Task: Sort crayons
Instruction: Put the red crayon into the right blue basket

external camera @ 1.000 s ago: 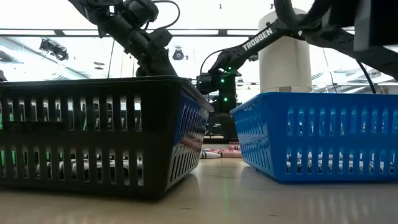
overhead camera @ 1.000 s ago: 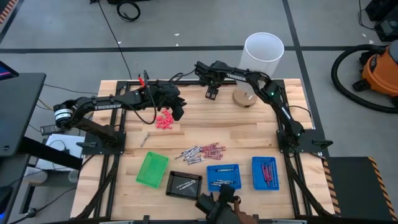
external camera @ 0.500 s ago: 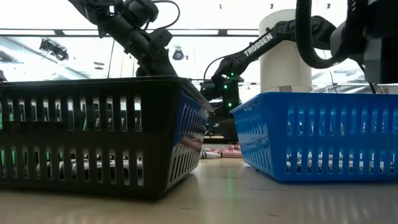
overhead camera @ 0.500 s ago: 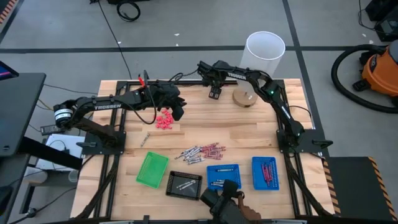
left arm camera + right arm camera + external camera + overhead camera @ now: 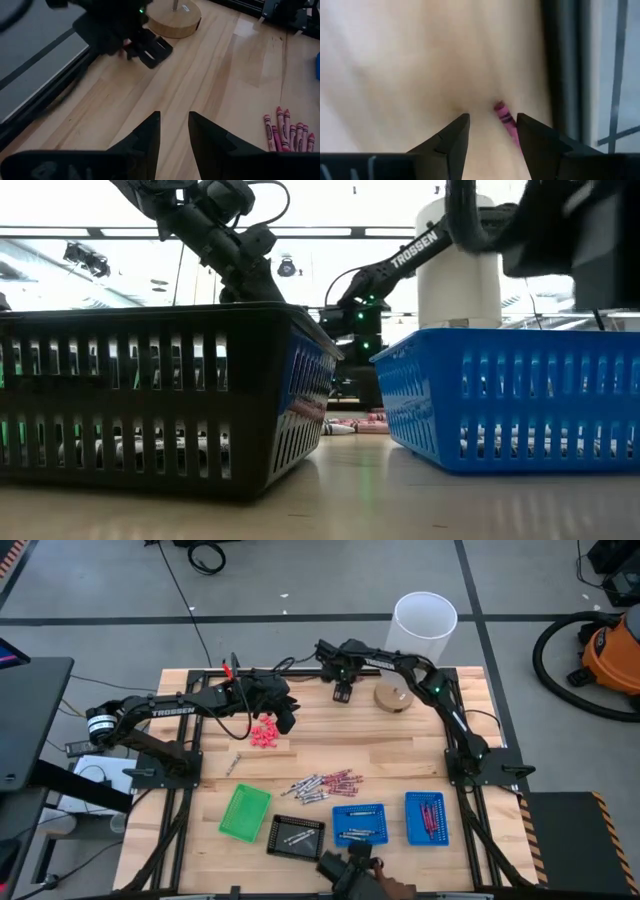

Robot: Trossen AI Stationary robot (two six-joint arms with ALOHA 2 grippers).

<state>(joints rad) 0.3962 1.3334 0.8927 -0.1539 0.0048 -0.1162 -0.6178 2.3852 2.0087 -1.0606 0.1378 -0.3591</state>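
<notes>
Several maroon and grey-white crayons point(image 5: 325, 784) lie in a loose pile at mid-table; they also show in the low view point(image 5: 352, 423) and the left wrist view point(image 5: 287, 131). One pink-maroon crayon point(image 5: 503, 118) lies on the wood by the far edge, between the open fingers of my right gripper point(image 5: 492, 117) point(image 5: 342, 692); whether a finger touches it, I cannot tell. My left gripper point(image 5: 285, 720) point(image 5: 174, 116) hovers open and empty beside the bright pink bits point(image 5: 265, 732).
A green tray point(image 5: 245, 812), a black tray point(image 5: 297, 835) and two blue trays point(image 5: 358, 823) point(image 5: 426, 817) stand along the near edge, crayons in the last three. A wooden disc point(image 5: 392, 697) and a white tub point(image 5: 425, 625) are at the far right. A dark object point(image 5: 350, 868) sits at the near edge.
My right gripper has shifted a little toward the table's right edge and back, staying by the far edge. The dark object at the near edge has moved about.
</notes>
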